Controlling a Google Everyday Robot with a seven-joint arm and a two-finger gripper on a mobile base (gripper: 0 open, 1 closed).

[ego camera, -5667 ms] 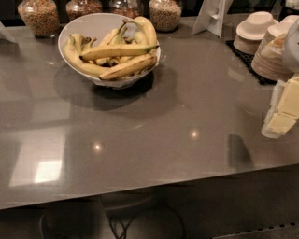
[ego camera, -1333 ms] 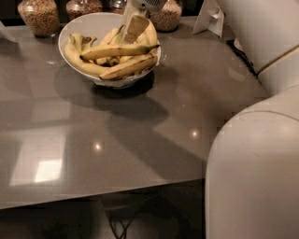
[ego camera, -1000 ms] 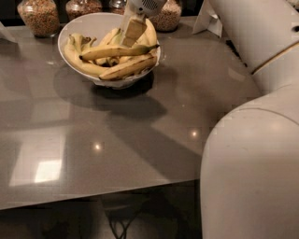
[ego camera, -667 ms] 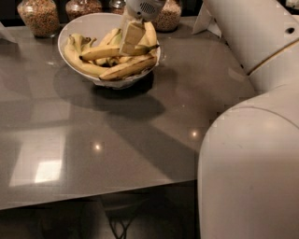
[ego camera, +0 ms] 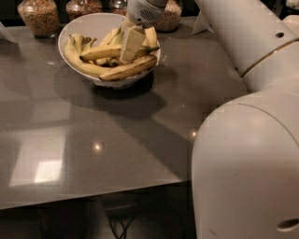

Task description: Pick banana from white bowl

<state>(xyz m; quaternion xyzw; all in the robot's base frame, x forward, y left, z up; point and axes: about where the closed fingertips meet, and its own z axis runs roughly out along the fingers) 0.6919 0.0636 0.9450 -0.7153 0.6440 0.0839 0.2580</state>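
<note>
The white bowl stands at the back left of the grey table and holds several bananas. The banana, long, nearly straight and yellow with dark tips, lies across the top of the pile. A shorter banana with heavier brown streaks lies at the bowl's front rim. My gripper reaches down into the bowl from above right. Its pale tip is right on the long banana's right half and hides part of it.
Glass jars of grains stand behind the bowl at the table's back edge. My bulky white arm fills the right side of the view and hides the table there. The grey table runs to a front edge near the bottom.
The gripper came from the right edge of the table to the bowl. Over the last second it sank lower and slightly left, down onto the bananas.
</note>
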